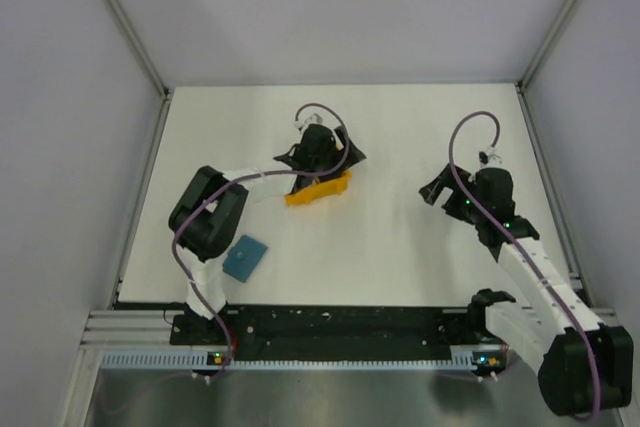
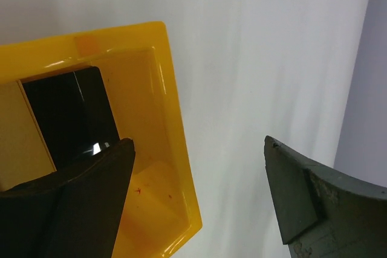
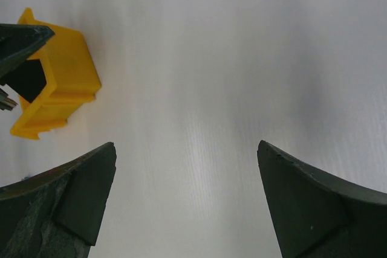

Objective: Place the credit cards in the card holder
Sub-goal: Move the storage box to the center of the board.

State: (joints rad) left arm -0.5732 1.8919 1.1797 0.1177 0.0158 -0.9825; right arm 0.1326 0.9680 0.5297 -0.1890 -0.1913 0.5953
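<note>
The orange tray (image 1: 318, 190) sits mid-table with credit cards standing in it: a dark card (image 2: 69, 116) and a pale yellowish one (image 2: 18, 131) beside it. My left gripper (image 1: 322, 169) hangs over the tray, open. In the left wrist view the left gripper (image 2: 199, 191) straddles the tray's right wall (image 2: 175, 149), one finger inside and the other over bare table. The teal card holder (image 1: 246, 257) lies flat near the left arm's base. My right gripper (image 1: 438, 193) is open over bare table at the right, nothing between its fingers (image 3: 72, 203).
White walls close in the table on three sides. In the right wrist view the orange tray (image 3: 57, 83) is at the upper left, with a left finger (image 3: 18, 40) above it. The arms' base rail (image 1: 340, 327) runs along the near edge.
</note>
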